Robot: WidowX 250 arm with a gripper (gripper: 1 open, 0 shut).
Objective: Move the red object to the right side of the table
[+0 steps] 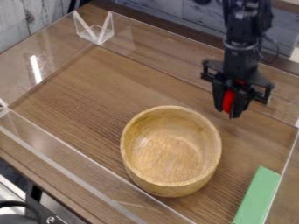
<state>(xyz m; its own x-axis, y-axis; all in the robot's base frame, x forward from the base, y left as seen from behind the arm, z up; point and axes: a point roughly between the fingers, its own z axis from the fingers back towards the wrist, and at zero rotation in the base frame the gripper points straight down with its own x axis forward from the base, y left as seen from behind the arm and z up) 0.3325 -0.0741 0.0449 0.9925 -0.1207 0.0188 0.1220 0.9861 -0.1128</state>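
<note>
Camera view: claw (237, 108) clenched on red object (237, 94), pointed straight down just above worktop (93, 96); wooden bowl (172, 150) below-left of claw, green block (260, 198) beneath.

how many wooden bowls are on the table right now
1. The wooden bowl sits on the table near the front centre, left of the green block. None else is visible.

Red object (237, 94) pinched upright above the table's (105, 87) right side
</note>
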